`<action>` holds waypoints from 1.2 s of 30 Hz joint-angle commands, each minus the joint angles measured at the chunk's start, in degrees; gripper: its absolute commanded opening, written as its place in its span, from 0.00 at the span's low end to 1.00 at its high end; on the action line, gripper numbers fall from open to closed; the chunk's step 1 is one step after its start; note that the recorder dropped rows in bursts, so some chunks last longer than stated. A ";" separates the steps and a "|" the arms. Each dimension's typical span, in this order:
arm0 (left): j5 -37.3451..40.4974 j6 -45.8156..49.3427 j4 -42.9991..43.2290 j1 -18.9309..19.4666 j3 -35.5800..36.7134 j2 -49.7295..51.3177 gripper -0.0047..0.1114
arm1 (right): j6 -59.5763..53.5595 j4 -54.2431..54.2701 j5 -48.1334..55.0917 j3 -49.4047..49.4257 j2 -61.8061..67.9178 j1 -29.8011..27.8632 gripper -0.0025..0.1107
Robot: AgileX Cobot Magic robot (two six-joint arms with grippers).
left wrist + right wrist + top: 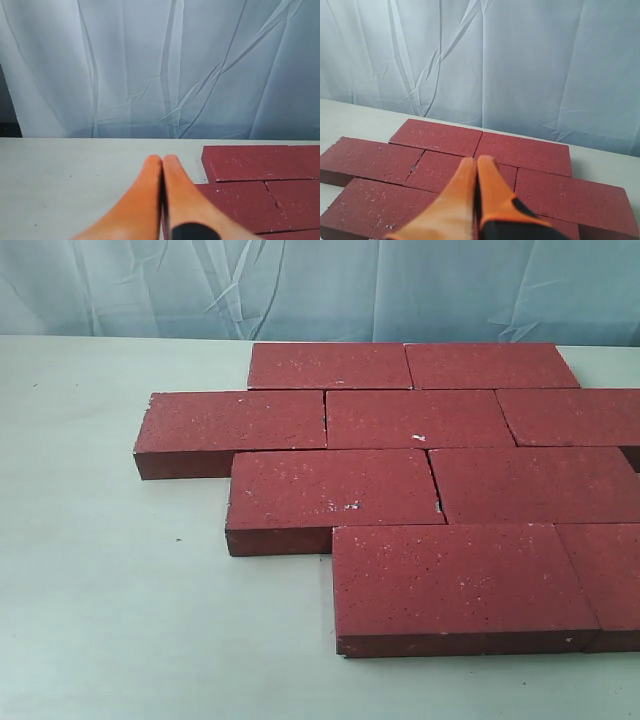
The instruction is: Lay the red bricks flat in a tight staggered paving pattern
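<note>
Dark red rectangular paving bricks [420, 465], rough-surfaced and flecked with white specks, lie flat on a pale tabletop [120, 600] in four rows. Nine are counted in the exterior view: two in the back row, three in the second, two in the third, two in the front. Each row is offset sideways from the row next to it, so the end joints do not line up. Rows touch along their long edges; thin dark seams show at some end joints. The paving sits towards the right of the table and is cut off by the frame edge there.

Left gripper [162, 160]: orange fingers pressed together, nothing between them, above bare tabletop just beside the bricks.

Right gripper [476, 161]: orange fingers likewise pressed together, empty, over the bricks.

A wrinkled pale blue cloth backdrop [300, 290] hangs behind the table
</note>
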 commanded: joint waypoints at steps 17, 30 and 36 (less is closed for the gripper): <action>-0.39 0.14 1.03 -0.15 7.86 -8.15 0.04 | -0.01 -1.95 -3.23 10.14 -6.15 0.08 0.02; -0.39 0.14 1.03 -0.15 7.86 -8.15 0.04 | -0.01 -1.95 -3.23 10.14 -6.15 0.08 0.02; -0.39 0.14 1.03 -0.15 7.86 -8.15 0.04 | -0.01 -1.95 -3.25 10.14 -6.44 0.08 0.02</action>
